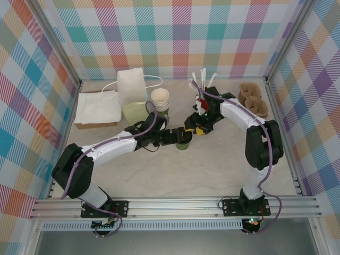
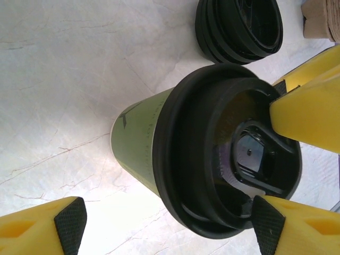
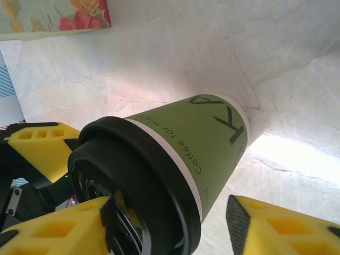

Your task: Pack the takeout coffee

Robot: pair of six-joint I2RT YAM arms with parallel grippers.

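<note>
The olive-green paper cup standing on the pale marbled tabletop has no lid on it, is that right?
Not quite. The olive-green paper cup does stand on the pale marbled tabletop, but it has a black round plastic lid pressed onto it. The left wrist view shows this most plainly.

- The green cup [image 3: 212, 133] with its black lid [image 3: 133, 175] stands on the pale bench [image 3: 276, 53].
- The right hand [image 3: 174, 223] is at the lid's edge, fingers spread, the right pad [image 3: 234, 220] not touching the cup.
</note>
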